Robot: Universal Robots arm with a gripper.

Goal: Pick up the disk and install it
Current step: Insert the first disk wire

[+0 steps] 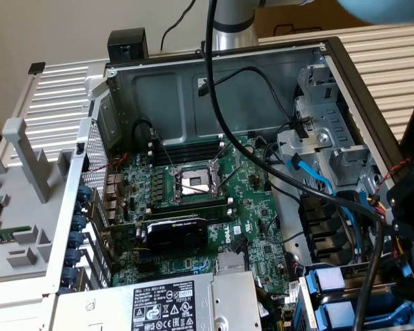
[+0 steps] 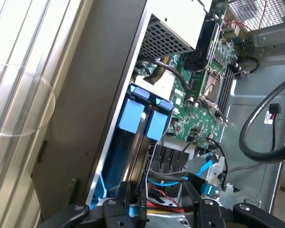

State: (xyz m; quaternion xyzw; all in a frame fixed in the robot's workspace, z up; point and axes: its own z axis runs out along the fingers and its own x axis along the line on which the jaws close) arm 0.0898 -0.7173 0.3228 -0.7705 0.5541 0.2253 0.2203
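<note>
Computer case [image 1: 165, 96] open and roomy, disk [image 2: 133, 116] tight against its side wall, jaws wide apart nearby.

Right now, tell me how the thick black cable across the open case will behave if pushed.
The thick black cable likely bends rather than holds shape: it hangs in loose curves. Pushed, it may spring back and snag, since a blue cable runs close beside it.

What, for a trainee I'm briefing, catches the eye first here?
The green motherboard, processor socket at its centre, lies mid-case. A thick black cable sweeps over it toward the exterior view's right, where bright blue carriers sit low near the open gripper.
</note>
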